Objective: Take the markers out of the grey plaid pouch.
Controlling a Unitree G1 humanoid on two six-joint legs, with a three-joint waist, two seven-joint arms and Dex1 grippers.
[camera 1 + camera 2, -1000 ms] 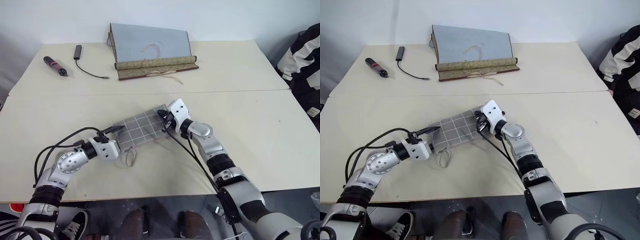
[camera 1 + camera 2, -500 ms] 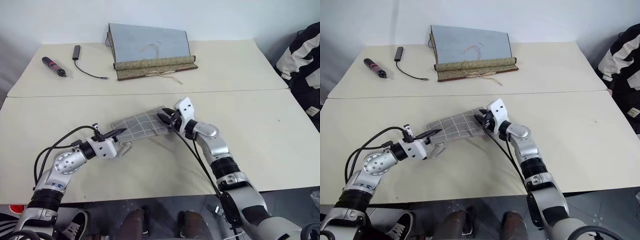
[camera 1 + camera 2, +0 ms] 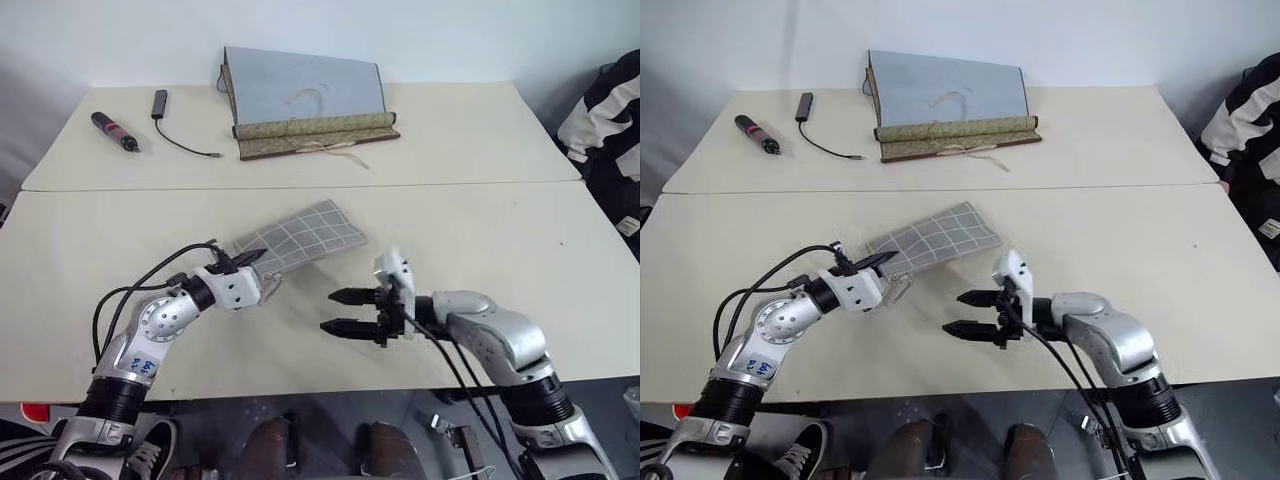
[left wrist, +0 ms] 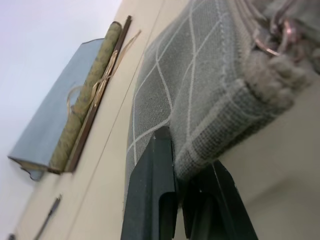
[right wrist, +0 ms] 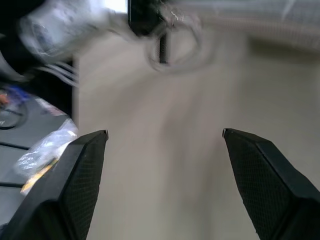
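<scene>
The left gripper [image 3: 262, 262] has its fingers closed on the near corner of the pouch [image 3: 305, 234]. The pouch slants up from that grip, its far end toward the middle of the tabletop [image 3: 480, 215]. In the left wrist view, both black fingers [image 4: 152, 195] pinch the pouch's edge, with the loop strap [image 4: 280, 75] bunched beside the grip. No markers can be seen.

The right gripper [image 3: 335, 311] hangs over bare tabletop nearer the front edge, well apart from the pouch, pointing toward the left arm. Its fingers [image 5: 85, 175] stand wide apart and hold nothing.

At the far side of the tabletop lies a grey-blue scroll mat [image 3: 300, 85] with an olive rolled edge [image 3: 315, 125]. To its left are a black pen-like tool with red bands [image 3: 113, 131] and a small black device with a thin cable [image 3: 158, 102]. Striped black-and-white fabric [image 3: 605, 110] shows at the right edge.
</scene>
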